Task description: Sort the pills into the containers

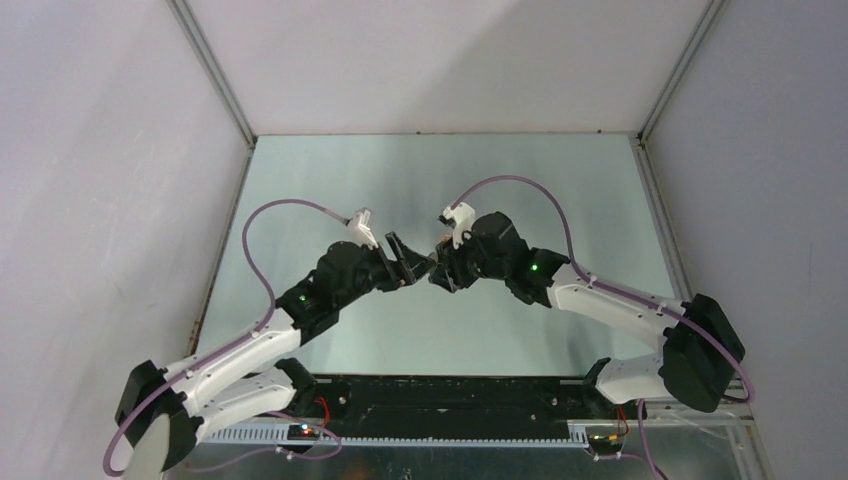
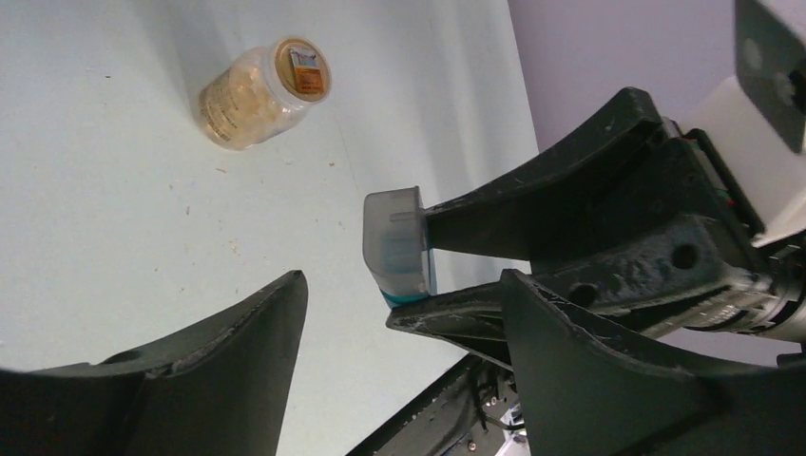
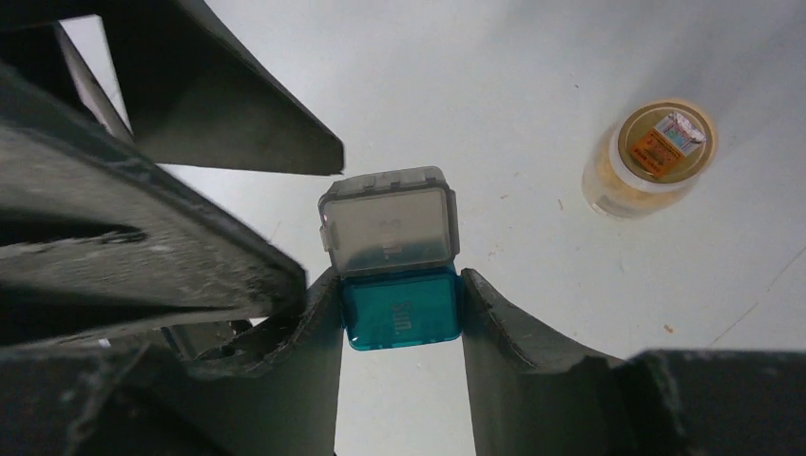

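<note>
The right claw [image 3: 397, 285] is clamped on the teal base of a small pill case [image 3: 401, 323], held above the desk [image 3: 570, 57] with its clear grey lid [image 3: 388, 228] apparently swung open. The left claw [image 2: 399, 280] hangs just beside it, jaws wide apart and gripping nothing. Farther out, a pill bottle [image 3: 656, 157] of pale pills rests on the desk, cap seemingly on, so I judge that no pill is sorted yet: opening the bottle and filling the case remain.
</note>
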Robot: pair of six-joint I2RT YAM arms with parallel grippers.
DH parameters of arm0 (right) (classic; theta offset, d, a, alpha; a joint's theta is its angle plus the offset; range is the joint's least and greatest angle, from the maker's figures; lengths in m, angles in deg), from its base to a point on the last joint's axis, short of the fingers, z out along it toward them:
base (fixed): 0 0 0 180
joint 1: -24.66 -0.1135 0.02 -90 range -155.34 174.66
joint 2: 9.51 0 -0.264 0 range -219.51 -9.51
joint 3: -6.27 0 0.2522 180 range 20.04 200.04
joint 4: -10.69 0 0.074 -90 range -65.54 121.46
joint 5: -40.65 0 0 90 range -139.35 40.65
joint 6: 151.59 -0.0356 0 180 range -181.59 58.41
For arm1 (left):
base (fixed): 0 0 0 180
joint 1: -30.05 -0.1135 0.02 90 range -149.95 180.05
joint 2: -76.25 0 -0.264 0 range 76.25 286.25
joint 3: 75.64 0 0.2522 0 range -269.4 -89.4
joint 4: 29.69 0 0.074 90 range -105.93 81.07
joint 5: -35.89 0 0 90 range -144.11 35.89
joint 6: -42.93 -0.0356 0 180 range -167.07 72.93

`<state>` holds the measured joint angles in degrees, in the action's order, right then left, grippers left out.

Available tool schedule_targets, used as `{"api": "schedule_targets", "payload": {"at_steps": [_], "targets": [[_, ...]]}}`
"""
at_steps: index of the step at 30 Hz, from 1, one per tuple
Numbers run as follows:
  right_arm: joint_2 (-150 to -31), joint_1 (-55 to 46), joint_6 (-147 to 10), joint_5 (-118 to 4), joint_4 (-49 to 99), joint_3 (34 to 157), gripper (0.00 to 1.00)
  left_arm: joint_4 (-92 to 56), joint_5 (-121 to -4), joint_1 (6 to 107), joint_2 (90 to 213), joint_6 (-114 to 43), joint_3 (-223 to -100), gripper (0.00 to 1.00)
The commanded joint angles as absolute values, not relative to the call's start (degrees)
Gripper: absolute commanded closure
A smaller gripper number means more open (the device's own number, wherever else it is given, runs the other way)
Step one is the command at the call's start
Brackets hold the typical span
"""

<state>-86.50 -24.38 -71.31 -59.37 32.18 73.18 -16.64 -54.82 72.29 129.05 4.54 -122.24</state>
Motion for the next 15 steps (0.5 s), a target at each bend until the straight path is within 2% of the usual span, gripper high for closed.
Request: {"api": "schedule_targets", "payload": {"at_steps": [1,9,15], "targets": [[-84.2,-24.9,-74.9,-61.4,27.6,72.4,0.64,-22.2,-57.0,72.0,130.3,7.5,-120.6,0.23],[-84.5,-25.1,-75.7,-63.7,26.3,72.1,0.63,-25.6,-56.1,72.0,130.4,11.1,-117.6,0.34],[-85.8,-25.1,-77.7,-64.1,25.1,72.2,0.61,-25.7,-55.5,72.0,130.4,13.0,-116.7,0.48]]}}
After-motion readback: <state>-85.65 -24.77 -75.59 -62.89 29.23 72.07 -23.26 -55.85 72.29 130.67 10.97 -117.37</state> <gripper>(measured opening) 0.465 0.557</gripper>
